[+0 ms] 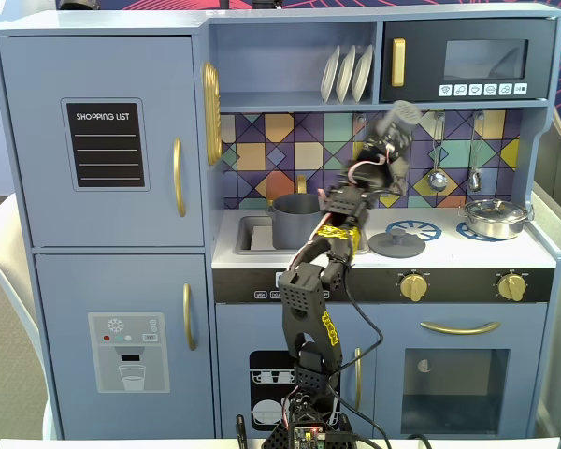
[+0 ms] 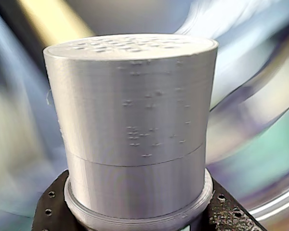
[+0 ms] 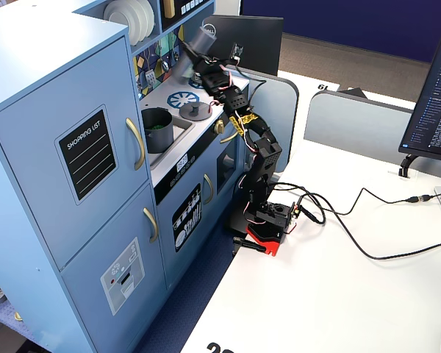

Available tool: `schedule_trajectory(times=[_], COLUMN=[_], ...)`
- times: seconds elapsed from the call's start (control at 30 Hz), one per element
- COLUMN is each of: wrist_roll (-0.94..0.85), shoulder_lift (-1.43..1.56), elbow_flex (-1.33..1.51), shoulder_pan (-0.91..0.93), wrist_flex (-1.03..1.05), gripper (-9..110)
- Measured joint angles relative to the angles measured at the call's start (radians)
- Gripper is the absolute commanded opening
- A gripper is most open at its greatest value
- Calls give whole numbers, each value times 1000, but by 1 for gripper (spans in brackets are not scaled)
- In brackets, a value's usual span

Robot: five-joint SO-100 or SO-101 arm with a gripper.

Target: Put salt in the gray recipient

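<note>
Against the patterned backsplash in a fixed view, the gripper [image 1: 390, 142] is raised above the toy kitchen's counter, clenched on the salt [image 1: 401, 116], which tilts up and to the right and is blurred. Down and to the left of the gripper stands the gray recipient [image 1: 294, 221], at the sink's edge with the arm's links crossing in front of its right side. Below the gripper a flat gray lid [image 1: 396, 245] lies on the counter, apart from it, and well to the right a shiny steel pan [image 1: 494, 218] sits near the counter's right edge; ladles hang on the wall just to the right of the salt. The air between shelf and counter is otherwise open around the gripper. Close up in the wrist view, the salt's pale cap [image 2: 135, 115] fills the middle, its top dotted with small holes, seated between dark jaw parts at the bottom corners; the background is smeared. From the side, in another fixed view, the gripper [image 3: 203, 53] holds the salt [image 3: 193, 40] high by the shelf's front edge, with the gray recipient [image 3: 156, 129] lower and to its left, something green inside it, and the lid [image 3: 195, 111] below
</note>
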Motion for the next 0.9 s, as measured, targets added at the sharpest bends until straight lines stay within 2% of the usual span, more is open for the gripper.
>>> schedule_trajectory(times=[0.1, 0.2, 0.47, 0.9], wrist_roll=[-255, -362, -382, -347], shoulder_lift=[-5, -41, -170, -288], elbow_flex=[58, 103, 115, 115], shoulder_pan=[83, 143, 225, 219], wrist_flex=[0, 0, -40, -183], gripper=[0, 0, 0, 0])
